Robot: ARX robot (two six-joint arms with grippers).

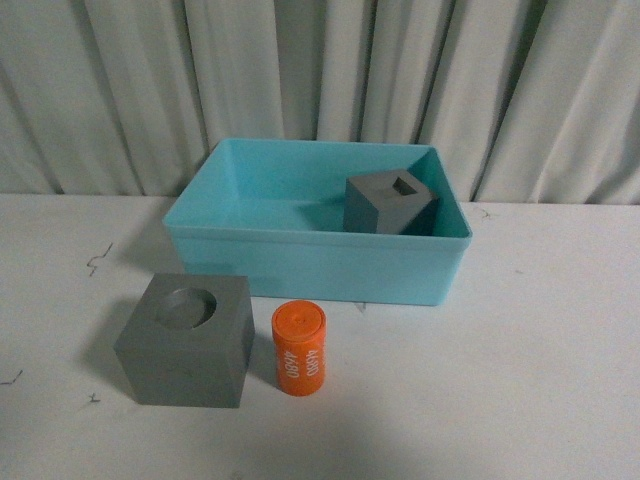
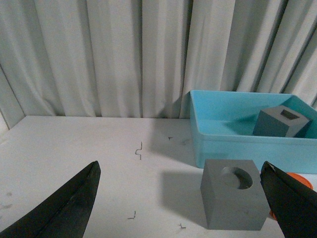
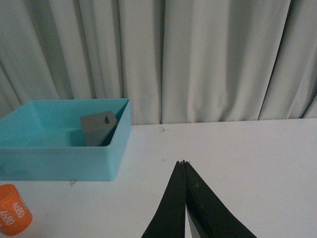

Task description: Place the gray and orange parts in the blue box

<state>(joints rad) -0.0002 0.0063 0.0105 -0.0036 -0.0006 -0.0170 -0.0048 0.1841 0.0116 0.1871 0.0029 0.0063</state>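
Orange cylinder (image 1: 298,338), white digits (image 1: 300,364); turquoise box (image 1: 310,265)

White tabletop (image 1: 520,380), matte, evenly lit. Three things stand directly on it. Toward the back, centre: blue box (image 1: 330,270), long side facing the front camera. In front of the box's left end and apart from it: gray cube (image 1: 185,345), round recess in its top face. Just beside the cube's right face, with a narrow gap: orange cylinder (image 1: 299,350), upright, white digits down its side. Left part of the surface carries a few small dark marks (image 1: 97,260), thin and scratch-like.
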